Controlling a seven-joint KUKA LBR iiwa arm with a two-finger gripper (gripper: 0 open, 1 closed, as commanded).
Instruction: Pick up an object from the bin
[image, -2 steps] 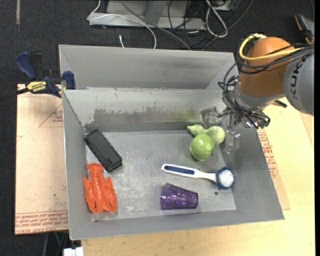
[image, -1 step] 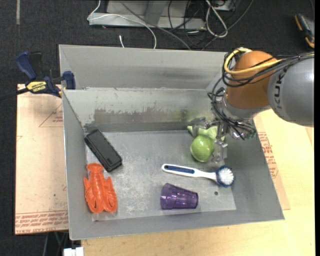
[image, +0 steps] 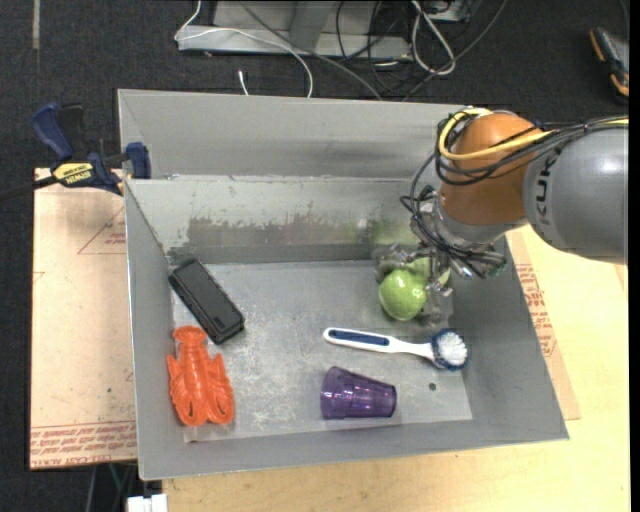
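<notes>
The gripper (image: 418, 278) is down on the green apple (image: 400, 298) by the bin's back wall. Whether it grips the apple, I cannot tell. The lifting remains to be done.

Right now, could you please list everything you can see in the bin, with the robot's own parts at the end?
Bin: one, grey metal, holding all the things below.
Black block: one, black, flat and oblong, left side, lying at a slant.
Toy lobster: one, orange, near left corner, just below the black block.
Cup: one, purple, lying on its side, near edge, middle.
Brush: one, white with a blue handle inlay, right of centre, bristle head pointing right.
Green fruit: one, green, round and apple-like, right side, just above the brush.
Arm: one, grey, entering from the right.
Wrist cover: one, orange, wrapped with cables.
Jaws: down at the green fruit, on its right side.
</notes>
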